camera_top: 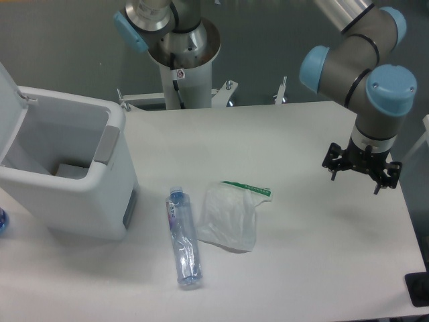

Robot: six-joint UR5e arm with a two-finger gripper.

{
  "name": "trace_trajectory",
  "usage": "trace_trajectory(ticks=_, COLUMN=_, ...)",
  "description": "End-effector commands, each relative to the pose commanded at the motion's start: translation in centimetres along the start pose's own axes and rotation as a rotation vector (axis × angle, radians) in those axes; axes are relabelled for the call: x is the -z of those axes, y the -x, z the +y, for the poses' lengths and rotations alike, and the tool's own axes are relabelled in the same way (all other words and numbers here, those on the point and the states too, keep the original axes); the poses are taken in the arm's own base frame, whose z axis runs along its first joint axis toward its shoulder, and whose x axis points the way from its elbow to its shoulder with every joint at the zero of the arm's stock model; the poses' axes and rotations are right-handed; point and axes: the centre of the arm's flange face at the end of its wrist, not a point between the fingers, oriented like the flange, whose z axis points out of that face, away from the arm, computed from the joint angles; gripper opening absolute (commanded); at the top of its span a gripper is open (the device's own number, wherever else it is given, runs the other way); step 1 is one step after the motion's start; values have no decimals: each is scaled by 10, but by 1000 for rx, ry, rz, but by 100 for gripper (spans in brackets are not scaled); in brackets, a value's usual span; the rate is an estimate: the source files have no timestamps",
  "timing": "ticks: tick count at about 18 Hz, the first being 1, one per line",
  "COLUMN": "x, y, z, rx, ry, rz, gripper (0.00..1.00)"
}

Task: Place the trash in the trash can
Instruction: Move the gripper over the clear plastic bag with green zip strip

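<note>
A slim clear plastic bottle [182,238] with a blue cap and label lies on the white table, cap end away from me. Right beside it lies a translucent white plastic bag [229,216] with a green strip at its top edge. The white trash can [67,194] stands at the left with its lid up and its grey inside showing. My gripper [362,168] hangs over the table's right side, far from the bottle and bag, pointing down. Its fingers are spread open under the black wrist mount. It holds nothing that I can see.
The arm's base column [181,60] stands at the table's back edge. A small blue object [2,220] shows at the left edge, in front of the trash can. A black object [419,290] sits off the table's front right corner.
</note>
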Motion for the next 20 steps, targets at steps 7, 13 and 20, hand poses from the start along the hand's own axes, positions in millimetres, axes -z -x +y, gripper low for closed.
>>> trace_trajectory(ticks=7, x=-4, y=-3, z=0, rx=11, ry=2, rz=11, gripper=100)
trace_trajectory(ticks=13, x=-22, y=-15, z=2, rx=15, ry=-4, rz=51, gripper=100)
trace_trajectory(ticks=20, x=-52, y=-56, z=-11, rx=18, ry=21, rz=125, gripper=100)
